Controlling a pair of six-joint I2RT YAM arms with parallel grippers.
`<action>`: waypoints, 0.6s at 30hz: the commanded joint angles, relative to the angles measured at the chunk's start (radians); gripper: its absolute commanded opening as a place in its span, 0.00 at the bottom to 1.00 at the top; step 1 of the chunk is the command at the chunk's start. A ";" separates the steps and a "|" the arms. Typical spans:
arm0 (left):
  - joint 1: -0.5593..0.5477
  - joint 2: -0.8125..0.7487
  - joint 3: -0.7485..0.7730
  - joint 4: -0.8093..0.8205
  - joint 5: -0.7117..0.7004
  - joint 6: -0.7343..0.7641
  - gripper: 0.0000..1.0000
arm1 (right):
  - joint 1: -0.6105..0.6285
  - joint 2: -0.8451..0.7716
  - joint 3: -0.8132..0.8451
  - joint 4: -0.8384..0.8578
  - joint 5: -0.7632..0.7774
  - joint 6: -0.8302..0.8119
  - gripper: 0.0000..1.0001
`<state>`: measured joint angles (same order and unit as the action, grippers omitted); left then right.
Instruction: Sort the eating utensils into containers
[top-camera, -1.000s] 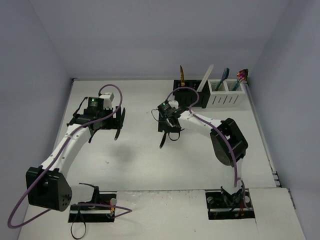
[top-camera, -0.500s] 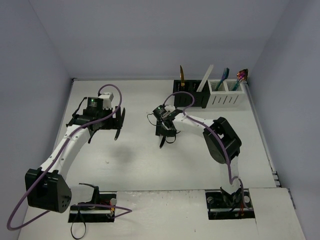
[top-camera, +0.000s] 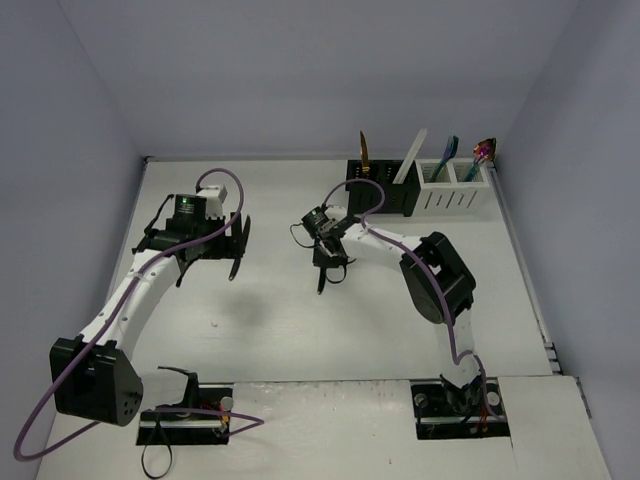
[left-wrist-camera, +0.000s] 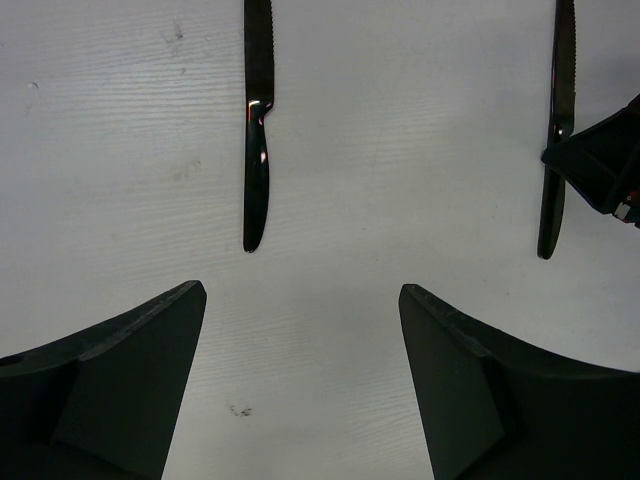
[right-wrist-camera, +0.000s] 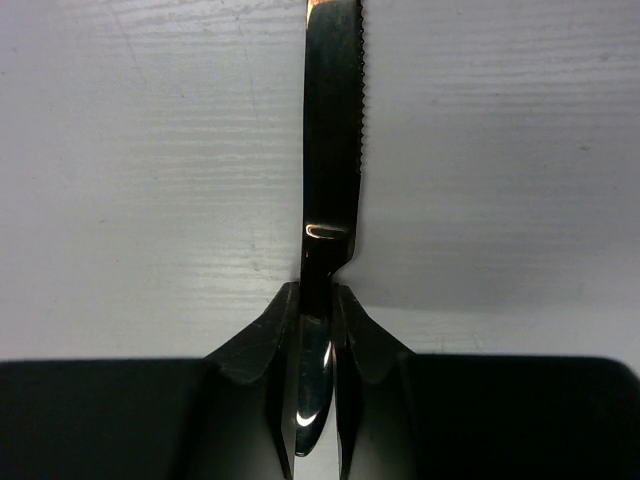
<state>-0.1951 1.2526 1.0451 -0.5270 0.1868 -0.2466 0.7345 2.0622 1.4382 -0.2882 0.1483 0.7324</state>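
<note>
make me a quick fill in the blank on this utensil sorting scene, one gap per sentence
1. The right gripper is shut on the handle of a black ___.
2. The left gripper is ___, with a black utensil lying flat on the table ahead of it.
3. The caddy holding the gold utensil is coloured ___.
4. The iridescent utensil stands in the other caddy, coloured ___.

Missing words: knife; open; black; white

A white table (top-camera: 300, 330), faintly scuffed, stands between plain pale lilac walls (top-camera: 300, 70)
</note>
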 joint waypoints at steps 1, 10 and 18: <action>0.005 -0.037 0.041 0.022 0.016 -0.005 0.76 | 0.003 0.073 0.006 -0.056 0.069 -0.026 0.02; 0.005 -0.033 0.041 0.022 0.013 -0.005 0.76 | 0.009 -0.030 0.057 -0.068 0.126 -0.214 0.00; 0.005 -0.035 0.039 0.024 0.004 -0.005 0.76 | 0.009 -0.233 0.142 -0.021 0.172 -0.441 0.00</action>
<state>-0.1951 1.2526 1.0451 -0.5270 0.1867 -0.2466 0.7441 2.0304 1.4819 -0.3371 0.2340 0.4445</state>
